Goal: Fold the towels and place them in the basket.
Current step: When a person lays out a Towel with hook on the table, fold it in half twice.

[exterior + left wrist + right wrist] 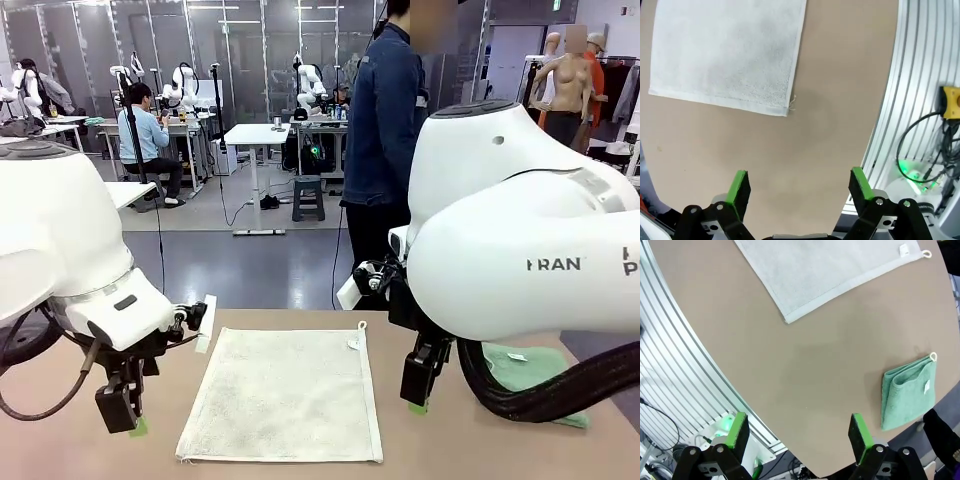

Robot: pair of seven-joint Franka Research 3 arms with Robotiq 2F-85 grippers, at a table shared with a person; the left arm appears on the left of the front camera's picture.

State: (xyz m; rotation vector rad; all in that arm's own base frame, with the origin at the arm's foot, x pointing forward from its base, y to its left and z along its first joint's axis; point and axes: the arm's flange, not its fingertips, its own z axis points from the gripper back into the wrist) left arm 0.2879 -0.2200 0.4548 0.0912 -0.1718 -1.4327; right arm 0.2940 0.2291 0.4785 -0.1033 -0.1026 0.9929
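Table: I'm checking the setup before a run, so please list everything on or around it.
off-white rectangular terry-cloth towel: 1, cream, spread flat at the table's middle, white loop tag at its far right corner
mint green terry-cloth towel: 1, green, folded, on the robot's right part of the table
table: 1, tan top
person: 1, dark blue jacket, standing at the far side
left gripper: 1, black with green pads, jaws open, over bare table left of the cream towel
right gripper: 1, black with green pads, jaws open, over bare table between the two towels
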